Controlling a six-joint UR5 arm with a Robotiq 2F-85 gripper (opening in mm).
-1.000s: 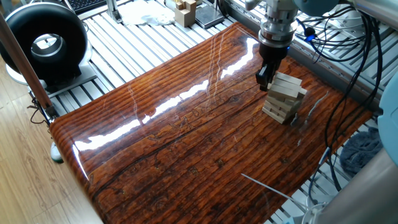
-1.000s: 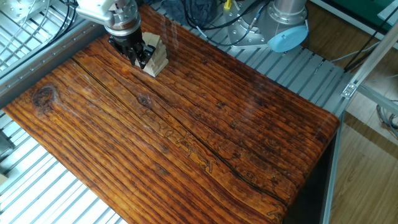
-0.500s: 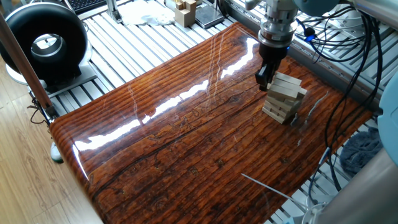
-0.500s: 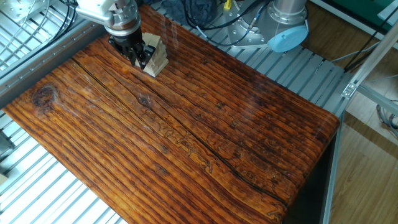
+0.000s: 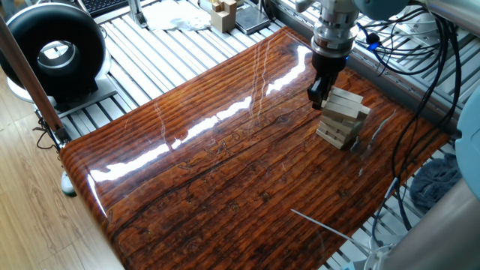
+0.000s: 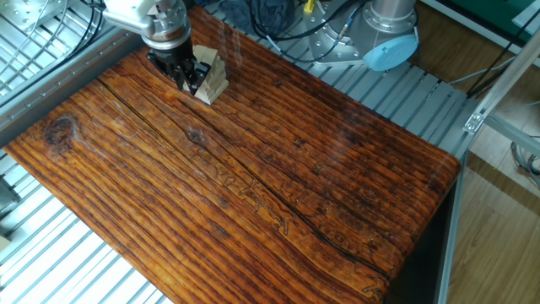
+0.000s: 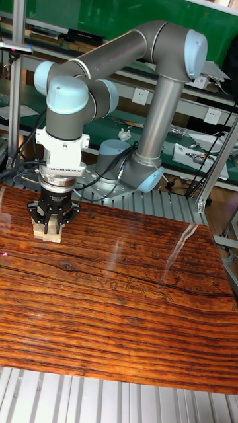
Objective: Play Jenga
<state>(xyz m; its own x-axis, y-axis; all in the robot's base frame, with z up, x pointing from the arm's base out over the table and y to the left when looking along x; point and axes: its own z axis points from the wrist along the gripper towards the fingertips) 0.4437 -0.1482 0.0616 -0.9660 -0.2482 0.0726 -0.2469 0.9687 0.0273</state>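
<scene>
The gripper [image 5: 318, 96] is set against the tower [image 5: 342, 118]; finger state cannot be told. A skewed push could topple it.

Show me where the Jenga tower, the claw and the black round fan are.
Jenga tower [image 5: 343, 118], all three fixed views, its side face.
Claw [image 5: 319, 93], all three fixed views, between fingertips.
Black round fan [image 5: 56, 52], one fixed view, its ring.

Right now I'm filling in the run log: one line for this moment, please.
task: Jenga | gripper: at tower's upper side, grip state unclear | tower: standing, top blocks offset | table: no loose blocks visible
</scene>
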